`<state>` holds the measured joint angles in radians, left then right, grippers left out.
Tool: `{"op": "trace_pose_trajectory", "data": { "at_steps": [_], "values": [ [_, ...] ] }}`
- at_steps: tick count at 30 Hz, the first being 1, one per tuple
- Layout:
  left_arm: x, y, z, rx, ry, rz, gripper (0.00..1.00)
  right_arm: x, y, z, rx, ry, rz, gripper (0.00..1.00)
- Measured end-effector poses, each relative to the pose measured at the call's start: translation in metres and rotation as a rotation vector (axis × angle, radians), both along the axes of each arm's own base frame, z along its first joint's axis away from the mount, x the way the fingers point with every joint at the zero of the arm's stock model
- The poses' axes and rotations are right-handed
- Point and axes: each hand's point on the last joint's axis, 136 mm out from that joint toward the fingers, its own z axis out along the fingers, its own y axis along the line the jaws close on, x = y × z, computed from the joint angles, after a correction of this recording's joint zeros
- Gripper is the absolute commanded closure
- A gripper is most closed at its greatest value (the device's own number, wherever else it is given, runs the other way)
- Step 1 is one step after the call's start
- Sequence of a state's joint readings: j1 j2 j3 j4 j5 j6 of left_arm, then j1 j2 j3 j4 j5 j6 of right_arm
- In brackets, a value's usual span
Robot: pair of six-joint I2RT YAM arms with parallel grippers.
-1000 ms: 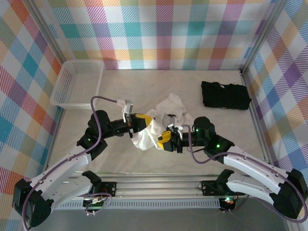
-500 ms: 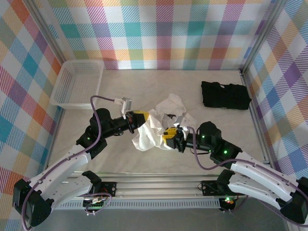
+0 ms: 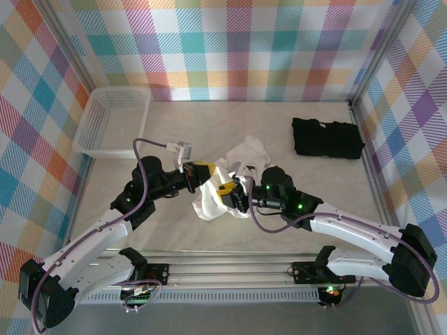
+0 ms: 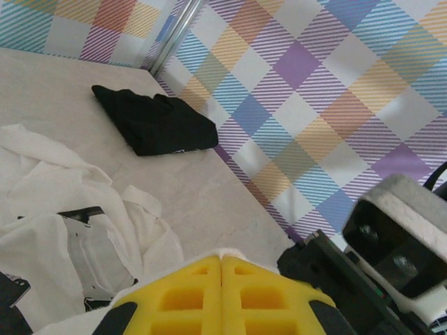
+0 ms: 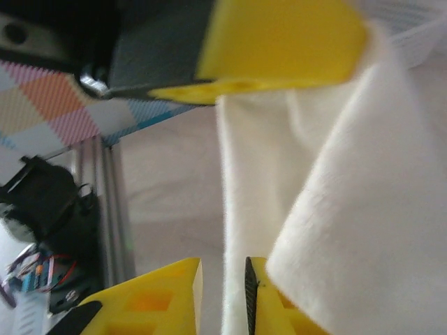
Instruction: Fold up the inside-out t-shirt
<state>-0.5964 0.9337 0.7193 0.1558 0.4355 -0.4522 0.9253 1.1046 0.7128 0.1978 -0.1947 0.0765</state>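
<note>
The inside-out t-shirt (image 3: 248,152) lies crumpled at the table's middle, with one cream fold lifted and hanging toward the near edge. My left gripper (image 3: 208,174) is shut on that lifted fold; in the left wrist view a thin cloth rim shows round its closed gripper (image 4: 222,269). My right gripper (image 3: 227,197) sits just right of and below it, close to the hanging cloth. In the right wrist view its gripper (image 5: 222,279) stands slightly open, and the t-shirt (image 5: 349,209) drops one edge into the narrow gap. A yellow finger (image 5: 279,35) of the left gripper is above.
A black folded garment (image 3: 327,137) lies at the back right, also seen as the black garment (image 4: 154,122). A white basket (image 3: 112,122) stands at the back left. Plaid walls and metal posts close in the table.
My right gripper has moved left and slightly farther in, up against the hanging fold beside the left gripper. The left gripper has kept its hold and barely shifted.
</note>
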Motion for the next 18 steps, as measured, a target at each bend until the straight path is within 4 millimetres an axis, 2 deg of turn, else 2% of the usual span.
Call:
{"op": "trace_pose_trajectory", "data": {
  "at_steps": [5,12,18],
  "values": [
    [0.0,0.0,0.0,-0.001,-0.001,-0.001,1.0,0.014,-0.005,0.008,0.024,-0.021,-0.068,0.67],
    [-0.002,-0.002,0.001,-0.003,-0.001,-0.017,1.0,0.029,-0.012,0.011,0.04,-0.019,-0.14,0.68],
    [-0.003,-0.002,0.001,-0.004,-0.001,-0.019,1.0,0.033,-0.013,0.014,0.057,-0.012,-0.157,0.69]
  ]
}}
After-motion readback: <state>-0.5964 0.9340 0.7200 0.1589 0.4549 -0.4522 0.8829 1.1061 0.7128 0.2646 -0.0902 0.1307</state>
